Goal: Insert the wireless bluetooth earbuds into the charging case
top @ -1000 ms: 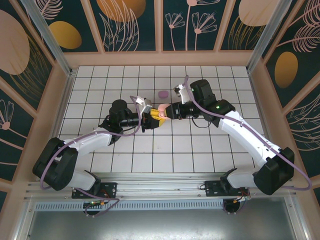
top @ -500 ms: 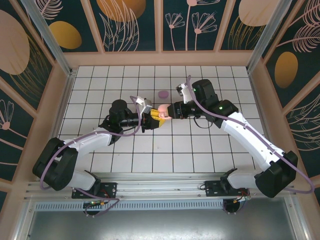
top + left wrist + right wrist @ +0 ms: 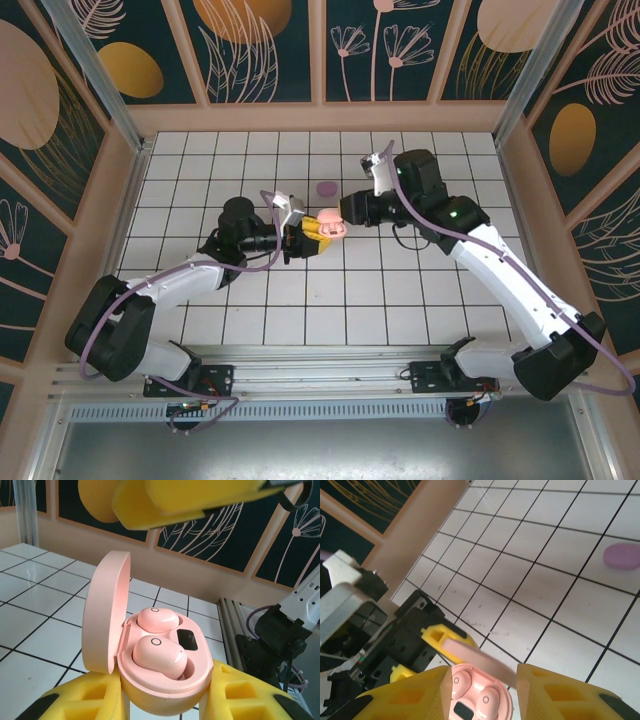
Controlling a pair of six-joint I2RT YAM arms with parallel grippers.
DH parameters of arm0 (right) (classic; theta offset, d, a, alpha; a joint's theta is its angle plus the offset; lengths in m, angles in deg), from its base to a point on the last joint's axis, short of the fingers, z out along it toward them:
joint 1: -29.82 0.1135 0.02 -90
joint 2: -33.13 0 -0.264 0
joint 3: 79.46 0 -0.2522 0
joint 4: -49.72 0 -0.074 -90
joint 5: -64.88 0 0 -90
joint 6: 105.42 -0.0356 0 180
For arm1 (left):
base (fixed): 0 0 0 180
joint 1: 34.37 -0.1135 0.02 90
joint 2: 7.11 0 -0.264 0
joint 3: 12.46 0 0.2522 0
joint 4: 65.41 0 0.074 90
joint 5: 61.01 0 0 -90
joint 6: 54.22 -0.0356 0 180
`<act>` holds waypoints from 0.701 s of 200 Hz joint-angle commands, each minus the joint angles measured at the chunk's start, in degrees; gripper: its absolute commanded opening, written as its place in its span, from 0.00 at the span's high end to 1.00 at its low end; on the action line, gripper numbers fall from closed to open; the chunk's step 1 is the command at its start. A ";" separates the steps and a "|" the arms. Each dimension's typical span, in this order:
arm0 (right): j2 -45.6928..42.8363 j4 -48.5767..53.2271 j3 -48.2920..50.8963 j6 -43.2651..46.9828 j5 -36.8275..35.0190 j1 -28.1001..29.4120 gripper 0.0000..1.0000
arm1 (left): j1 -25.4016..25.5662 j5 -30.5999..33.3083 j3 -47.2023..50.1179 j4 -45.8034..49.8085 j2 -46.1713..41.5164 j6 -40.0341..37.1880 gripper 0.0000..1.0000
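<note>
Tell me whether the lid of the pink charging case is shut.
No. In the left wrist view the pink charging case has its lid swung up, and two pink earbuds sit exposed inside.

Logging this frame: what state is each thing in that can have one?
left gripper: shut on the pink charging case.
pink charging case: lid open.
front pink earbud: seated in its well.
rear pink earbud: seated in its well.
right gripper: jaws apart, empty, close to the case.
purple object: lying on the tiles, ungripped.
</note>
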 commanded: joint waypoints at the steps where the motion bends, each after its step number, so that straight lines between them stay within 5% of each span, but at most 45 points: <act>1: 1.58 0.89 -2.99 0.27 -0.25 -0.40 0.61 | 0.22 -1.81 -2.25 0.60 -1.56 -2.35 0.79; 72: 2.11 -0.74 0.28 -0.82 10.64 -0.35 0.82 | 0.23 -1.83 -2.52 1.38 -2.38 -2.56 0.79; 106: -2.62 -0.39 3.81 -1.91 14.52 -0.47 0.85 | 0.17 -1.16 -2.89 2.23 -2.91 -2.34 0.78; 140: -8.69 0.28 6.35 -4.49 11.04 -1.53 0.79 | 0.24 -1.02 -3.17 2.43 -3.49 -2.16 0.78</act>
